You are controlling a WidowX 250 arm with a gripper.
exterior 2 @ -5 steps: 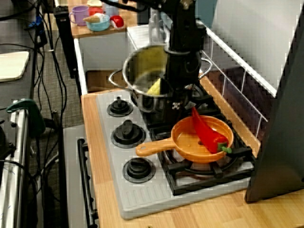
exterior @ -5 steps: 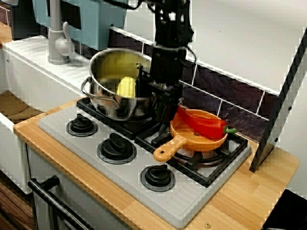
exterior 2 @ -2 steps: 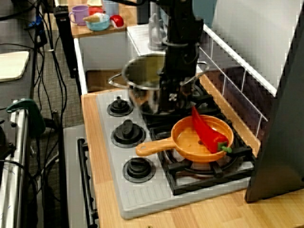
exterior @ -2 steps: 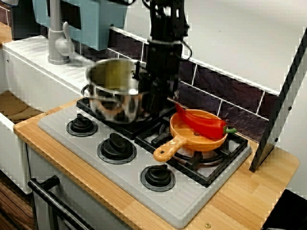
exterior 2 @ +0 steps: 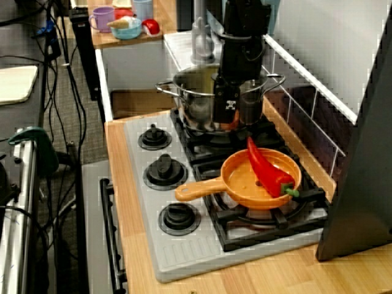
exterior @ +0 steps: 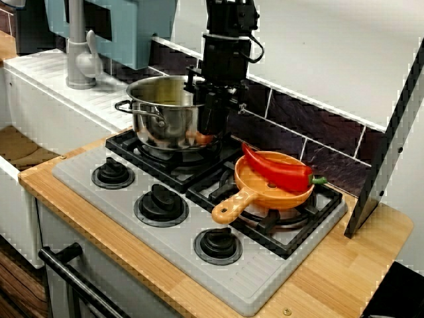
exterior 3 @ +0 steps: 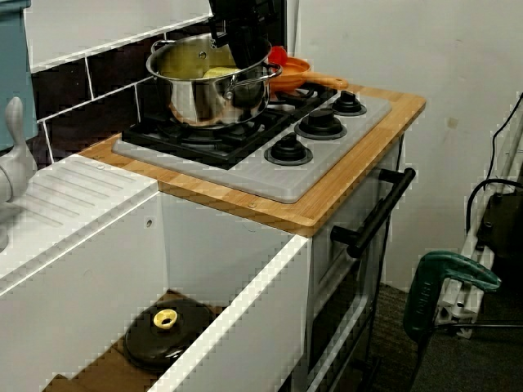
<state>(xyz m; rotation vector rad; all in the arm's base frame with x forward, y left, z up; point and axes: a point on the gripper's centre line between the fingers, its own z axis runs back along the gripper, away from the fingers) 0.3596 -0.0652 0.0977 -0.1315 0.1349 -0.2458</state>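
On rear burner, steel pot (exterior: 162, 120), end effector (exterior: 209, 127) gripping rim

White wall (exterior: 331, 53) above dark tiles (exterior: 298, 116), wooden counter (exterior: 344, 278), white sink unit (exterior 3: 73, 204) alongside

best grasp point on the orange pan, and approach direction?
Grip the orange pan by its handle, coming from above with jaws across it. It sticks out bare over the grate, while the red pepper lies across the bowl and overhangs its rim.
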